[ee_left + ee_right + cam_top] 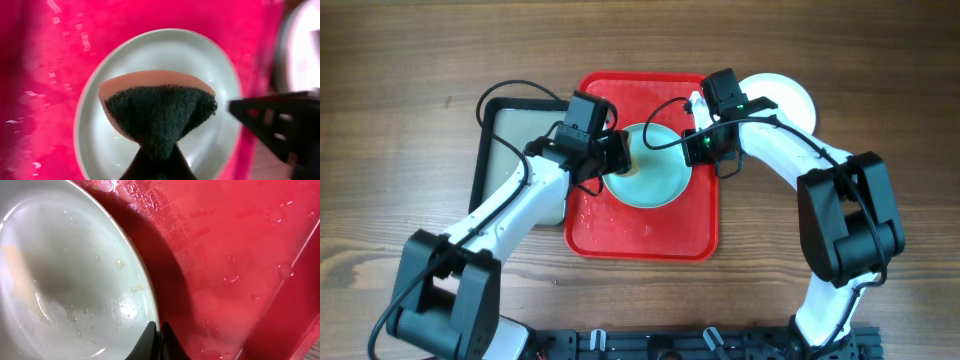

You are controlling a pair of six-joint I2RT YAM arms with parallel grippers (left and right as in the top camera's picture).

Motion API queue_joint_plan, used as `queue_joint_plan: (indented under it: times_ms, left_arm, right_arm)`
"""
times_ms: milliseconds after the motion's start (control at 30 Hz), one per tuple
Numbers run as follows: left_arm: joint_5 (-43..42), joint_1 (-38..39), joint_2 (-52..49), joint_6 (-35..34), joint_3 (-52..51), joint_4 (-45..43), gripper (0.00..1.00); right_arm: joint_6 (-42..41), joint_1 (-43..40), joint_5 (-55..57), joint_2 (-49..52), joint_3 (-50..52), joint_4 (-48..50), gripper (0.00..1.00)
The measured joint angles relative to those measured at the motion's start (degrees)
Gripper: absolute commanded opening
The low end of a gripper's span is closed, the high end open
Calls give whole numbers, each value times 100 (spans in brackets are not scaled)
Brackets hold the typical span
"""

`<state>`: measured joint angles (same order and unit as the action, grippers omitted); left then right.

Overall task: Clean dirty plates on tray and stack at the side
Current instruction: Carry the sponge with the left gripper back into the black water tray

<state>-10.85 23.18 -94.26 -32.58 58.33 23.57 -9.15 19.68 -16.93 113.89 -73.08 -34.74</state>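
Observation:
A pale mint plate [655, 180] rests over the red tray [645, 235], its right edge lifted so that it casts a shadow. My right gripper [159, 328] is shut on the plate's rim [145, 287]; droplets and faint yellowish smears show on the plate's face [65, 280]. My left gripper [157, 154] is shut on a sponge [160, 112], peach with a dark green scouring side, held above the plate [150, 50]. From overhead, the left gripper [618, 155] is at the plate's left edge and the right gripper [696, 146] at its right. A white plate [792, 95] lies on the table right of the tray.
A smaller grey tray with a black rim [510, 125] sits left of the red tray, partly under my left arm. Water drops wet the red tray's floor [240, 240]. The right gripper's dark body [280, 125] shows in the left wrist view.

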Motion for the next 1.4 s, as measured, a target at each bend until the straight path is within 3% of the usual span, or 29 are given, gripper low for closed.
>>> queue_joint_plan:
  times_ms: [233, 400, 600, 733, 833, 967, 1167, 1400]
  left_arm:
    - [295, 208, -960, -37, 0, 20, 4]
    - [243, 337, -1080, -162, 74, 11, 4]
    - [-586, 872, -1211, -205, 61, -531, 4]
    - [-1054, 699, -866, -203, 44, -584, 4]
    - [-1078, 319, 120, -101, 35, -505, 4]
    - [-149, -282, 1123, -2, 55, 328, 4]
    - [1388, -1204, 1132, 326, 44, 1453, 4]
    - [1731, -1569, 1128, 470, -251, 1464, 4]
  right_arm:
    - [0, 7, -17, 0, 0, 13, 4]
    - [0, 11, -15, 0, 0, 15, 4]
    - [0, 11, -13, 0, 0, 22, 4]
    - [0, 11, -17, 0, 0, 31, 4]
    - [0, 17, -17, 0, 0, 33, 4]
    - [0, 26, -20, 0, 0, 35, 4]
    - [0, 33, -20, 0, 0, 52, 4]
    - [0, 33, -20, 0, 0, 55, 4]
